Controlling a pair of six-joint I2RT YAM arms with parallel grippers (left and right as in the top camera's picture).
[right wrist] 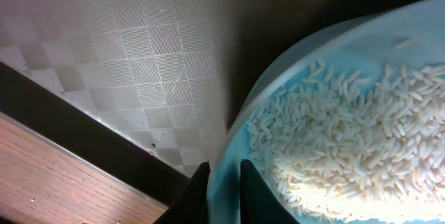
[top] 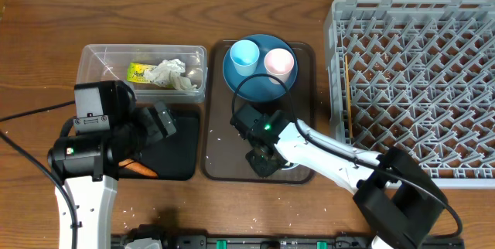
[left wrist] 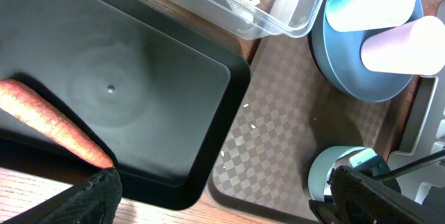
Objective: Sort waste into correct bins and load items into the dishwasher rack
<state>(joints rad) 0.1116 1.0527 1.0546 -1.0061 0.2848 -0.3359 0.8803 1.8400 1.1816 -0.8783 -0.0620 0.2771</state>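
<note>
Your right hand (right wrist: 224, 195) is narrowed onto the rim of the white bowl (left wrist: 342, 170). One dark finger is outside and one inside, pinching the thin glossy wall.

The bowl sits at the near end of the brown serving tray (top: 219, 144), whose floor has a fine checkered texture. The bowl's pale blue inside holds a heap of loose white rice grains (right wrist: 348, 147), long and matte. A few strays dot the tray floor.

Your left hand (top: 158, 121) stands wide, holding nothing, over the shallow black tray (left wrist: 139, 78), which is smooth moulded plastic with rounded corners. The orange carrot piece (left wrist: 52, 123), tapered, lies inside along the tray's near edge.

The clear plastic tub (top: 97, 59) sits beyond the black tray. Inside it, the crumpled white tissue (top: 172, 73) and the small yellow-green wrapper (top: 139, 71) lie side by side.

The round blue plate (top: 259, 86), at the serving tray's far end, carries the light blue cup (top: 244, 54) and the pink cup (top: 279, 63) just beside each other.

The grey dishwasher rack (top: 414, 17), a peg lattice, is to your right on the wood-grain tabletop (top: 39, 17). The wooden chopsticks (top: 348, 98) show as a thin line along its left inner edge.
</note>
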